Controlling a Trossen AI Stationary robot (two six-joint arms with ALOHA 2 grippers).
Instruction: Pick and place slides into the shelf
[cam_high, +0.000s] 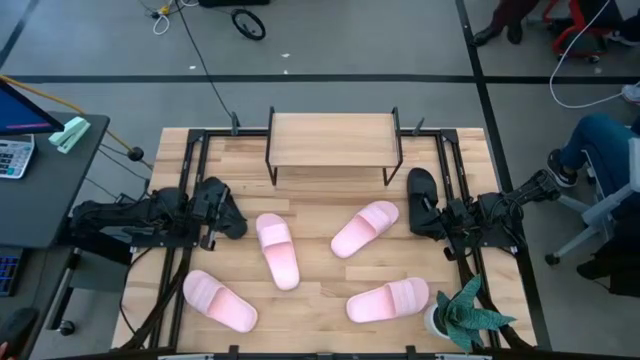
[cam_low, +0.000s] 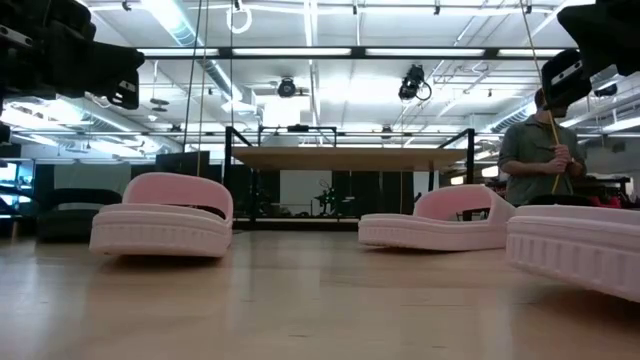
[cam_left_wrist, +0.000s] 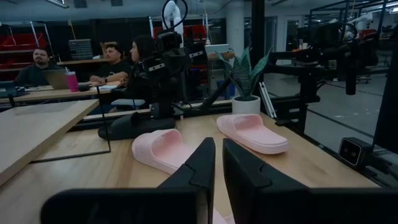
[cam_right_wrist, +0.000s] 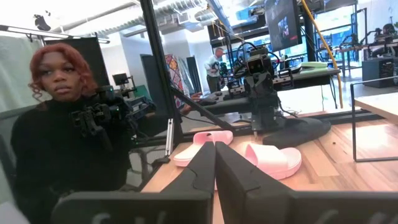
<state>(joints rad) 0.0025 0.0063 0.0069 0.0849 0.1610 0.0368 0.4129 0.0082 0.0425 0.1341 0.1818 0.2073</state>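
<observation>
The shelf, a light board on a thin black frame, stands at the table's far middle. Several pink slides lie sole-down on the table: two in the middle and two toward the near edge. One black slide lies at the left by my left gripper, another black slide at the right by my right gripper. Both grippers are shut, point level toward the table's middle and hang above the tabletop with nothing between their fingers.
A potted plant stands at the near right corner. Black rails run along the table's left and right sides. A person sits just beyond the left edge, another beside the right edge. Bare wood lies in front of the shelf.
</observation>
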